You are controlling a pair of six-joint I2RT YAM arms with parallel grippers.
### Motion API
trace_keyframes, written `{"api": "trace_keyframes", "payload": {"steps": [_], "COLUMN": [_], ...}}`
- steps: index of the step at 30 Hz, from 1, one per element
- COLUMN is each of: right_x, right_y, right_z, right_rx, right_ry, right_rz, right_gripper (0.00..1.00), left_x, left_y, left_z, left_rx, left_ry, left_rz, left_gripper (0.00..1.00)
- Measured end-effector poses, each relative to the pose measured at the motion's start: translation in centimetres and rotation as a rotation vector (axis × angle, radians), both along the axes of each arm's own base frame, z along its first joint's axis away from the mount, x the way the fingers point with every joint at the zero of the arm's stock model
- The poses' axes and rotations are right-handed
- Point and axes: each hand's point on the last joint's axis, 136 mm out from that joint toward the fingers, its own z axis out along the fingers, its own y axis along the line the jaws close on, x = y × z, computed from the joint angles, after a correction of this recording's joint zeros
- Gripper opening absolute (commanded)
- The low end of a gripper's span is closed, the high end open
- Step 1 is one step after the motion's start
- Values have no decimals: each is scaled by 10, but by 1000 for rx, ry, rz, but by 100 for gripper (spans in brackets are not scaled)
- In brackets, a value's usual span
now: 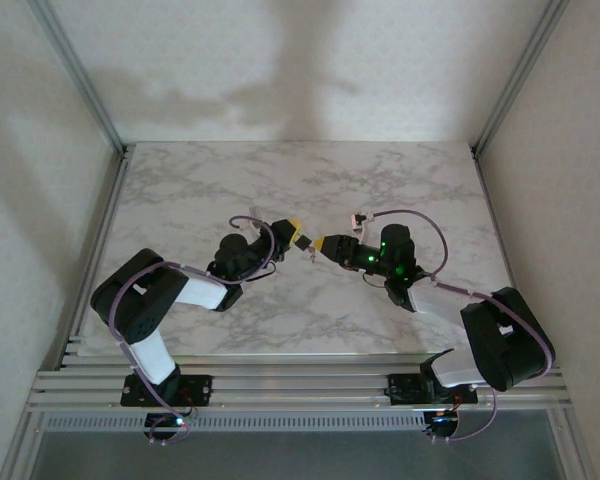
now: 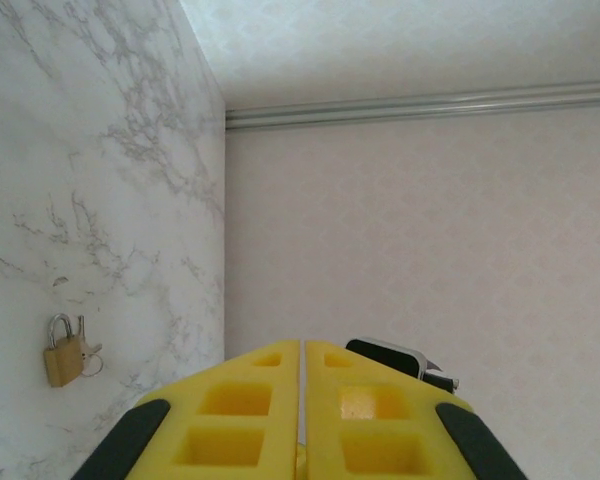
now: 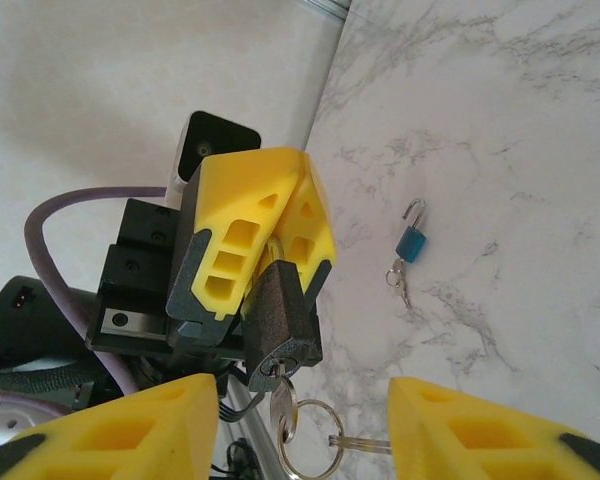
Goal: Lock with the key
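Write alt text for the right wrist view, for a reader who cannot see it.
The left gripper clamps a dark padlock, a key in its keyhole with a ring hanging below. The right gripper holds its yellow fingers apart at the bottom edge, either side of the key, not touching it. Beyond, a blue padlock lies on the marble table.

Dark padlock (image 3: 278, 315) held aloft, key (image 3: 281, 408) in its keyhole.

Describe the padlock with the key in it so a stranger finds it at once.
Above the marble table, find the yellow-fingered left gripper. It holds a dark grey padlock, key in its keyhole; the blue padlock lies loose on the table.
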Motion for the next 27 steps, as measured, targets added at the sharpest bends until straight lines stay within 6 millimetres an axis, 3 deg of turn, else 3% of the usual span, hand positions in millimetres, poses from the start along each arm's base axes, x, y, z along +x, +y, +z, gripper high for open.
{"api": "trace_keyframes", "payload": {"steps": [10, 27], "right_x": [0, -6], "right_y": [3, 11], "right_z": [-8, -6], "right_rx": [5, 13], "right_ry": [27, 26], "right_rz": [21, 56], "right_gripper": [40, 30], "left_x": [-1, -2], "left_y": [0, -2], "left_z": [3, 1], "left_rx": [-17, -28], "left_ry": [-5, -3], "left_rz": [-6, -15], "left_gripper": [0, 0]}}
